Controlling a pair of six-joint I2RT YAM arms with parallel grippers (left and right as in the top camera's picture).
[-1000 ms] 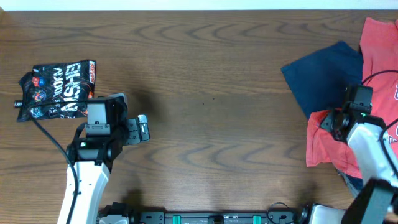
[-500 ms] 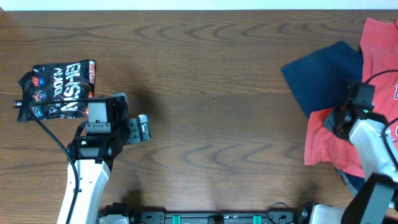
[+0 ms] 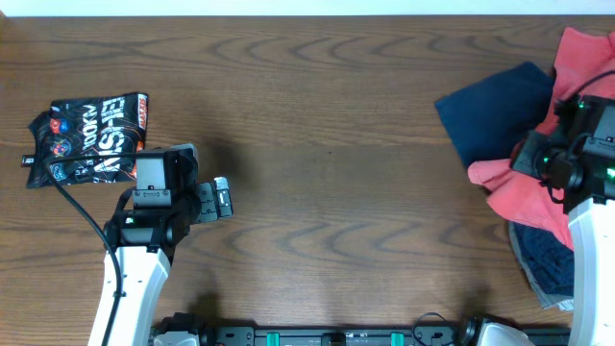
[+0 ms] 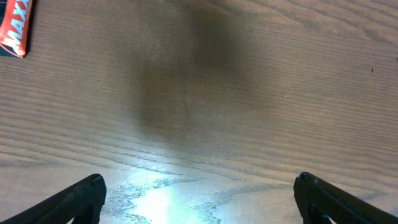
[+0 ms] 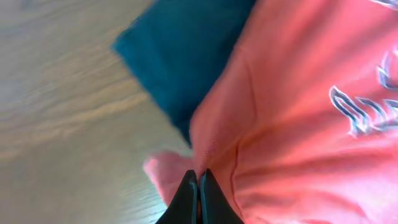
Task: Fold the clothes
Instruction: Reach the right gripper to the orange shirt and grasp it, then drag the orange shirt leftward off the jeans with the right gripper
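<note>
From overhead, the orange-red T-shirt (image 3: 514,187) lies rumpled at the table's (image 3: 336,115) right edge, partly over a dark navy cloth (image 3: 495,115). The right arm's own body hides how its claw meets the fabric. The right wrist camera settles that: the right gripper (image 5: 199,176) has its two dark fingers pressed flat together, pinching a soft fold of the shirt beside a stitched seam. That close view also shows the matte cotton weave and a part of the navy-and-white lettering (image 5: 360,109), which is hard to read from above. The glossy, crinkled black snack bag (image 3: 86,139) lies far left, and only its red corner reaches the left wrist view. There the left gripper (image 4: 199,186) hangs spread wide and empty over bare wood grain.
</note>
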